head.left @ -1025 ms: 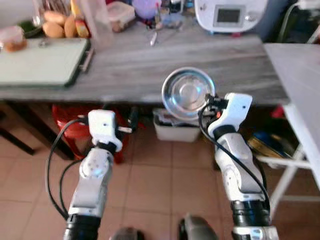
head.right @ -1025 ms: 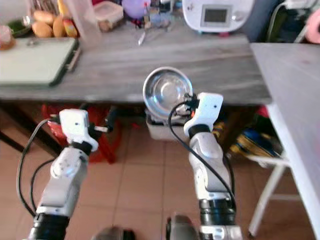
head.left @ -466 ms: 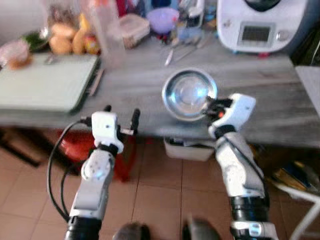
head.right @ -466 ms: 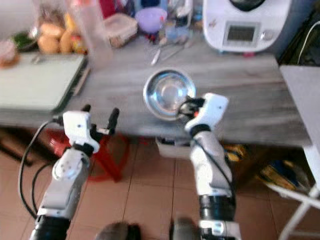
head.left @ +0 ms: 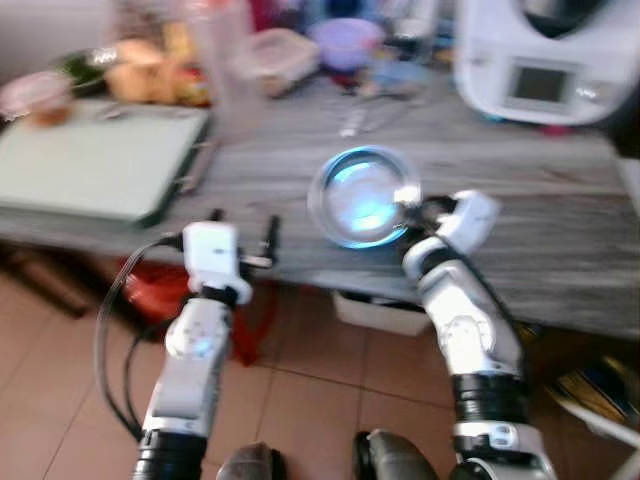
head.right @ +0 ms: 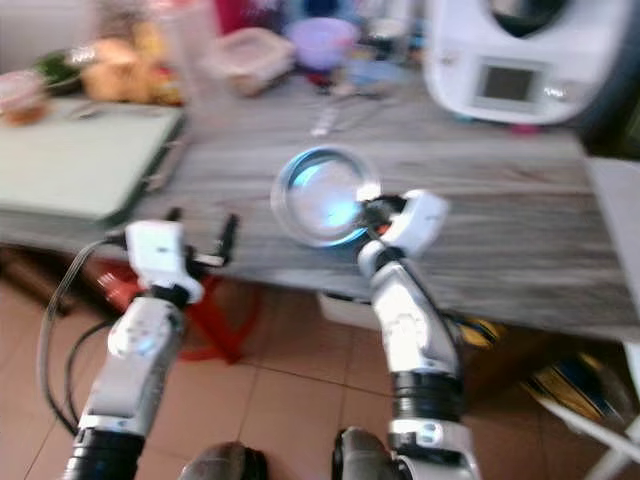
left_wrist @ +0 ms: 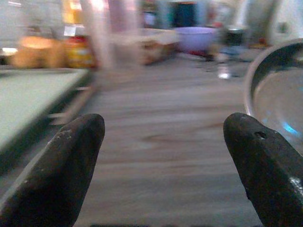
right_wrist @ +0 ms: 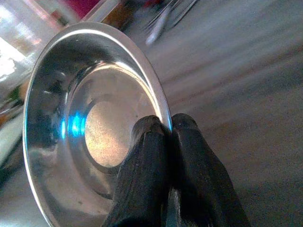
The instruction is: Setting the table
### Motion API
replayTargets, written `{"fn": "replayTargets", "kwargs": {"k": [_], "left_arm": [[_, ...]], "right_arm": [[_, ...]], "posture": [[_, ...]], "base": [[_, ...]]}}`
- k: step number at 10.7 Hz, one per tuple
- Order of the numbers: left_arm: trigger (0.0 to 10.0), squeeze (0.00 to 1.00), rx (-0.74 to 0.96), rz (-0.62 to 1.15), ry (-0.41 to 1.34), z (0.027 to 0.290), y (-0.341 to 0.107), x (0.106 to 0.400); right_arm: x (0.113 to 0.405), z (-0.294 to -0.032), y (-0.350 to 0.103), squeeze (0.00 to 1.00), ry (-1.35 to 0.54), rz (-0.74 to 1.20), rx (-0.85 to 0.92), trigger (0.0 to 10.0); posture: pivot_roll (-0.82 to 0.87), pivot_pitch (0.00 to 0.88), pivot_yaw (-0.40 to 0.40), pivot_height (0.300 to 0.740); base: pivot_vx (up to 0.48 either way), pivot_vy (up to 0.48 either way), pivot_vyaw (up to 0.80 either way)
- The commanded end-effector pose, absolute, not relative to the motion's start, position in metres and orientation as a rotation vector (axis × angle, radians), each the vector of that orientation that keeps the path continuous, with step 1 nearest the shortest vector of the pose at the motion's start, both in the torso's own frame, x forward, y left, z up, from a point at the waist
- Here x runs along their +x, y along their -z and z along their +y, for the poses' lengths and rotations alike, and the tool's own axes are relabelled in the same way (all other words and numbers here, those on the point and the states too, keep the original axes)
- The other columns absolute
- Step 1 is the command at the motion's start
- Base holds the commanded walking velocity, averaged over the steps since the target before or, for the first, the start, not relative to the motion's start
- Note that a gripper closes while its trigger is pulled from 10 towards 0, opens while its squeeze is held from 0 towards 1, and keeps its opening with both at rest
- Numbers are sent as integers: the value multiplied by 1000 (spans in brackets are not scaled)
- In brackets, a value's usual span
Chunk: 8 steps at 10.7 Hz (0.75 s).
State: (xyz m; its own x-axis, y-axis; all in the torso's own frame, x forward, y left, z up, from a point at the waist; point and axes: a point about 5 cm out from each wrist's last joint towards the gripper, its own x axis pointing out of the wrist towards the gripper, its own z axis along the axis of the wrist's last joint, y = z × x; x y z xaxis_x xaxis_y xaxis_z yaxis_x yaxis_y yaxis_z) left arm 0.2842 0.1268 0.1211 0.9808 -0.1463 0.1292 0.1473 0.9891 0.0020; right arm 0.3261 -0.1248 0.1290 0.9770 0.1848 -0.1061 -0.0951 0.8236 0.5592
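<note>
The right gripper [right_wrist: 165, 130] has its fingers pinching the rim of a steel bowl [head.left: 362, 197], one inside the rim and one outside. The bowl is at frame centre in the head views, over the grey worktop [head.left: 520, 190] and tilted; whether it touches the surface cannot be told. The left gripper [left_wrist: 163, 156] has its fingers spread wide, holding nothing, at the worktop's near edge, left of the bowl. A green tray [head.left: 95, 165] lies at upper left; a white appliance [head.left: 545, 55] stands at upper right.

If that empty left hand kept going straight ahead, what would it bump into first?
Probably nothing soon: the open left hand points along bare grey tabletop. Farthest on stand blurred food containers, though depth is unclear.
</note>
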Motion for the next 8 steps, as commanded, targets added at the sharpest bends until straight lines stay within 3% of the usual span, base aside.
{"fn": "replayTargets", "kwargs": {"k": [1,3,8], "left_arm": [[10000,0,1,-118,134,129,-120,283],[10000,0,1,-88,149,136,-113,273],[10000,0,-6,-62,173,132,-110,269]], "right_arm": [[328,-123,-133,0,-171,162,609,10000],[325,-116,-131,0,-190,248,679,10000],[332,-137,-130,0,-21,358,710,10000]], "posture": [[-51,111,61,740],[-54,113,61,740],[-56,117,59,740]], "base": [[0,0,0],[0,0,0],[0,0,0]]}}
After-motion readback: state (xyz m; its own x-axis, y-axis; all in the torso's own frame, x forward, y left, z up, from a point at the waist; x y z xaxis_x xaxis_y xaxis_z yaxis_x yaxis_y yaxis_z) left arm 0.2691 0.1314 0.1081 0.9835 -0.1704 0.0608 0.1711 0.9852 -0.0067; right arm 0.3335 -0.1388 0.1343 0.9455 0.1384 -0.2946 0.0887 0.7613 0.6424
